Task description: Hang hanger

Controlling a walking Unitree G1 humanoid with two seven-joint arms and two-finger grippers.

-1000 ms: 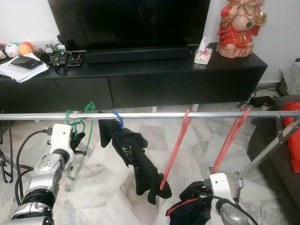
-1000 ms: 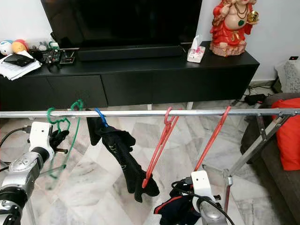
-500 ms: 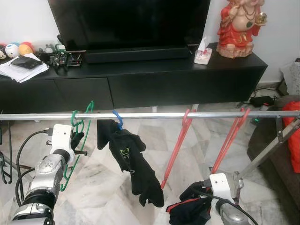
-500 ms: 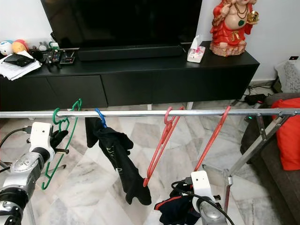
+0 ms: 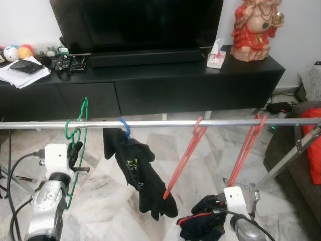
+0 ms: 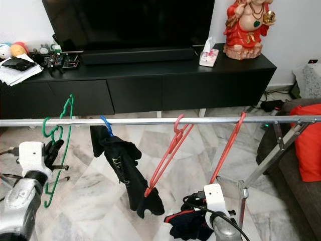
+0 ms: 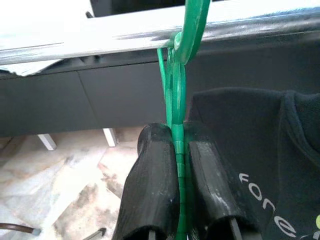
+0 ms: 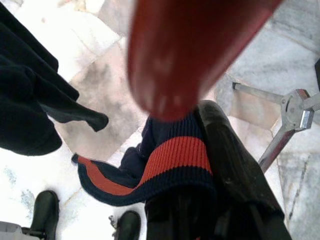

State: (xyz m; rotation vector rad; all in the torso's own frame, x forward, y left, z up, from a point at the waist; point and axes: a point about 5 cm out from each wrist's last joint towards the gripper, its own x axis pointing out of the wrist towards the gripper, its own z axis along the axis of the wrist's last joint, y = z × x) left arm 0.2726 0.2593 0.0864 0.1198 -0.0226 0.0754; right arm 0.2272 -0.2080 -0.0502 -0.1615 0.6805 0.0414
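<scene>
A green hanger [image 5: 76,168] is pinched between the black fingers [image 7: 150,170] of my left gripper [image 5: 76,153], which is shut on its stem just below the metal rail [image 5: 160,123]. The hanger's hook [image 7: 184,35] lies against the rail, and its tip rises above the bar. A dark garment on a blue hanger [image 5: 124,128] hangs just to the right of it. Low on the right, my right gripper [image 8: 192,147] is shut on a navy garment with red stripes [image 8: 175,155] near the floor.
Two red hangers [image 5: 186,153] [image 5: 246,150] hang further right on the rail. A black TV cabinet [image 5: 165,85] stands behind it, with a red figurine [image 5: 253,27] and papers [image 5: 22,75] on top. The rack's leg [image 5: 291,160] and a sofa with a red cushion [image 6: 308,140] are at the right.
My left gripper has carried the green hanger leftward along the rail, and its hook now stands higher above the bar. The dark garment is swinging. The right arm stays low.
</scene>
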